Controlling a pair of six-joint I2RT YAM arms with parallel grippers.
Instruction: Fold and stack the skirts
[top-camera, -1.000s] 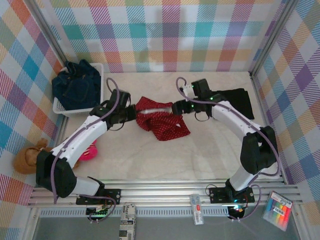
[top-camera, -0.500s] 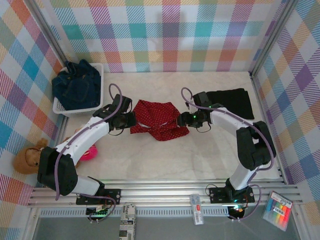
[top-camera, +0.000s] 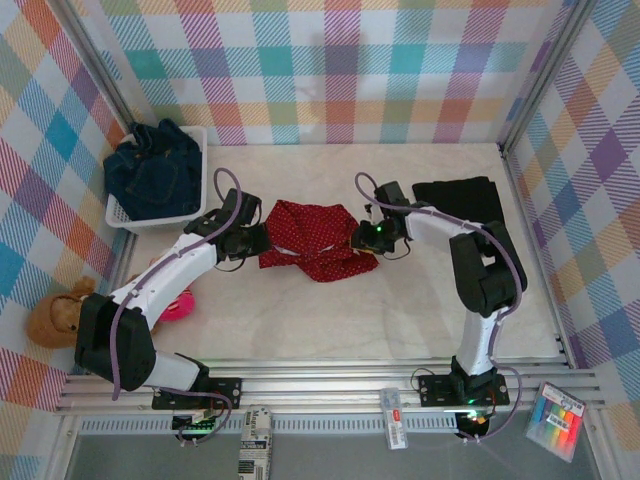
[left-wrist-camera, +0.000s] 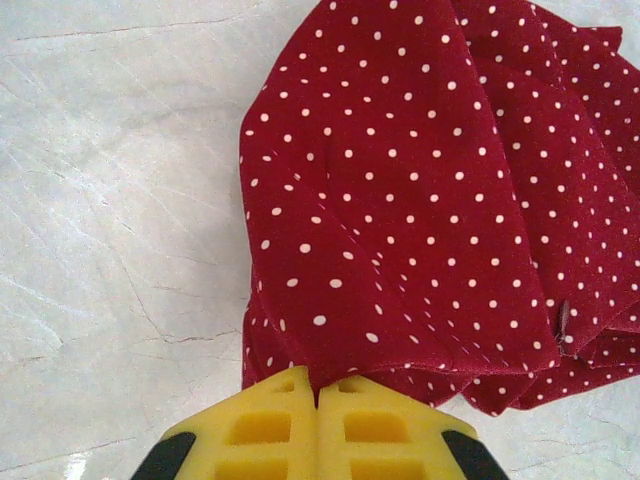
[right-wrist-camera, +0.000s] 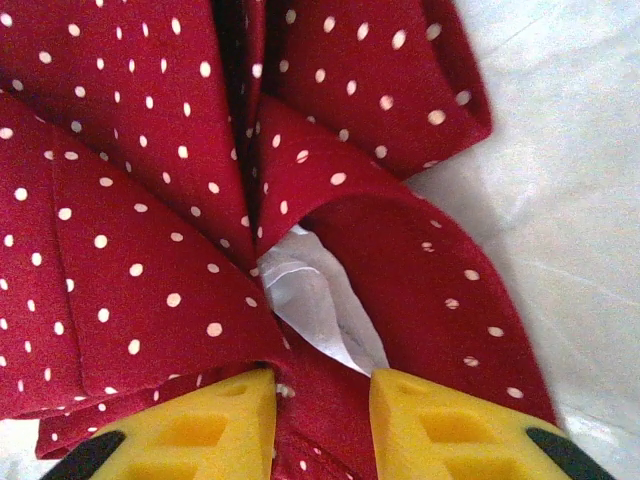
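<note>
The red cloth skirt with small white dots (top-camera: 318, 240) lies bunched in the middle of the pale marble-patterned worktop (top-camera: 330, 320), and everything here is best placed from it. Its long axis runs left to right, from one arm to the other.

The left pincer (top-camera: 258, 240) sits at the skirt's left end. In the left wrist view its yellow fingers (left-wrist-camera: 270, 430) are pressed together on a pinch of the fabric edge, so it is holding that end.

The right pincer (top-camera: 362, 236) sits at the skirt's right end. In the right wrist view the yellow fingers (right-wrist-camera: 205, 425) stand a narrow gap apart with folds of red cloth and a glimpse of white lining between them; whether they have bitten onto the fabric I cannot tell.

Each arm is touching its own end, so neither is nearer. The coming move probably turns on that: with both ends taken, the cloth could be drawn out along its long axis before folding.

A plain black folded skirt (top-camera: 460, 204) lies to the right of the red one, beyond the right pincer. Dark blue denim skirts (top-camera: 152, 172) sit heaped in a white plastic mesh basket (top-camera: 196, 140) to the far left of it.
</note>
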